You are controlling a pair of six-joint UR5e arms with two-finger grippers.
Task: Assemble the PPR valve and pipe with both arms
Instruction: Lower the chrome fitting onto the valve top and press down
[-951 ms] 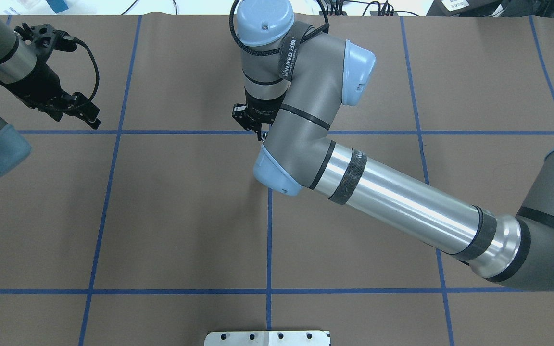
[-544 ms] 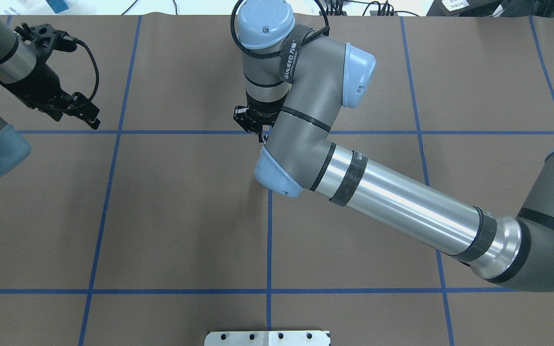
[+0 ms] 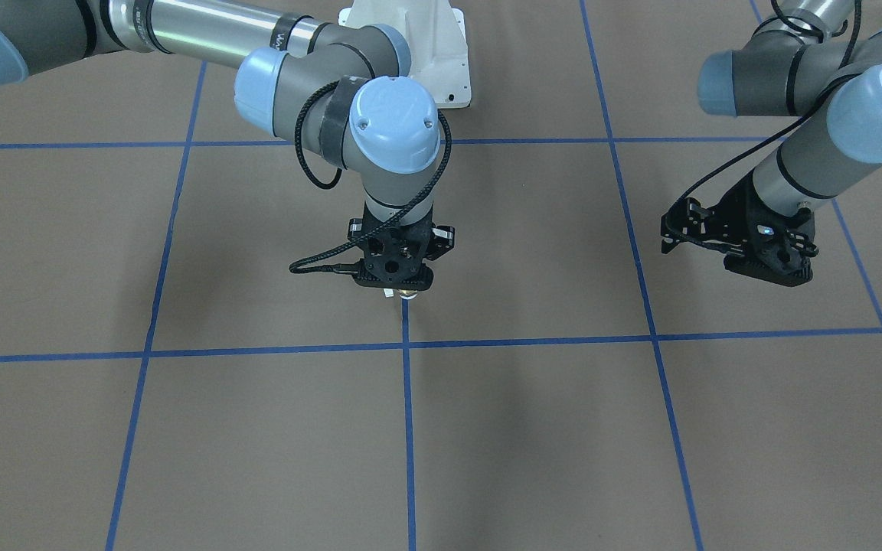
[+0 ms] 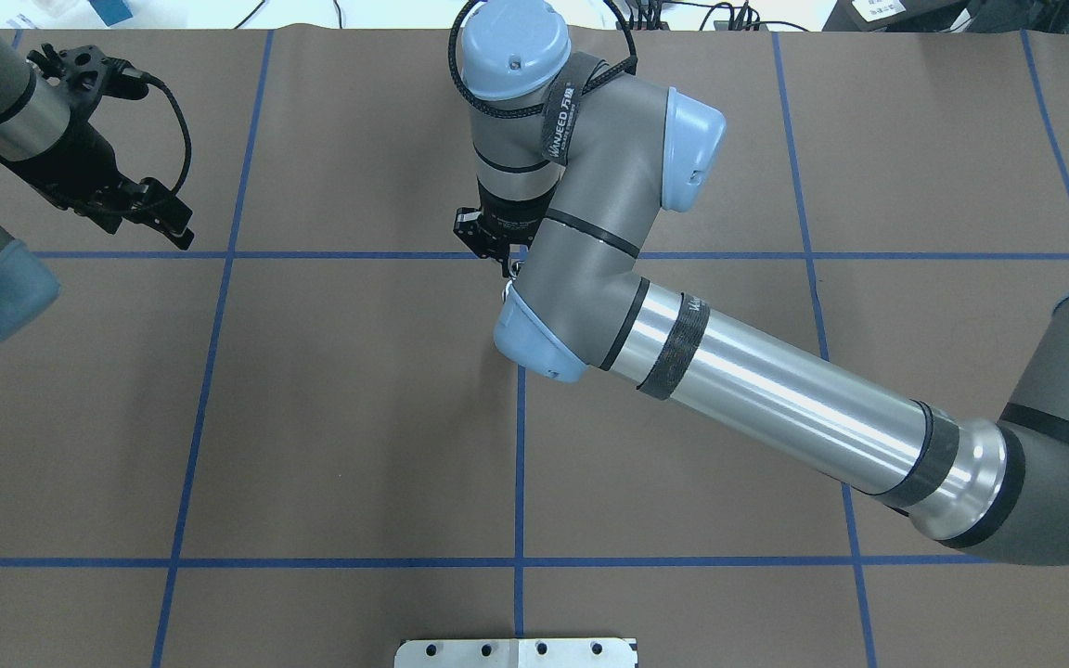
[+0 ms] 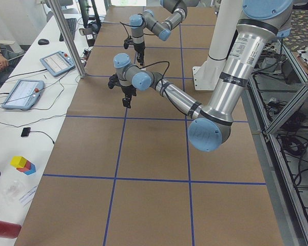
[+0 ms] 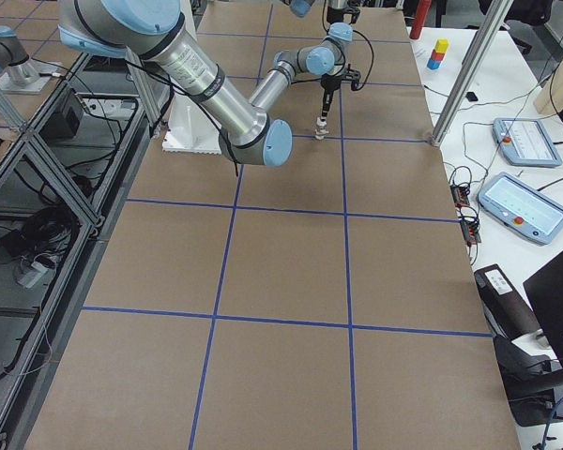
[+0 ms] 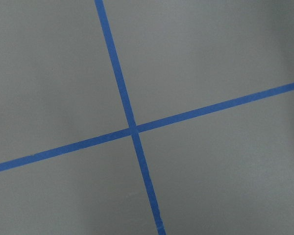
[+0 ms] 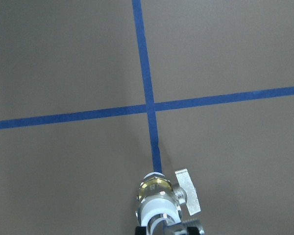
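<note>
The PPR valve (image 8: 157,196) shows at the bottom of the right wrist view, with a white ring end, brass middle and a pale side handle (image 8: 187,191). My right gripper (image 3: 403,289) points straight down over a blue tape crossing and is shut on the valve, holding it upright well above the table. A shiny tip of the valve (image 3: 408,294) shows under the gripper. In the overhead view the gripper (image 4: 508,263) is mostly hidden by the arm. I cannot make out the silver pipe as a separate piece. My left gripper (image 4: 180,232) hangs empty and open at the far left.
Blue tape lines (image 4: 518,464) divide the brown table cover. The white bolted pedestal (image 3: 410,46) stands at the robot's base. A metal post (image 5: 66,38), tablets (image 5: 20,92) and coloured blocks (image 5: 23,164) sit on the operators' side table.
My right wrist and gripper have shifted slightly to the right with the valve in hold. The left arm has not moved.
</note>
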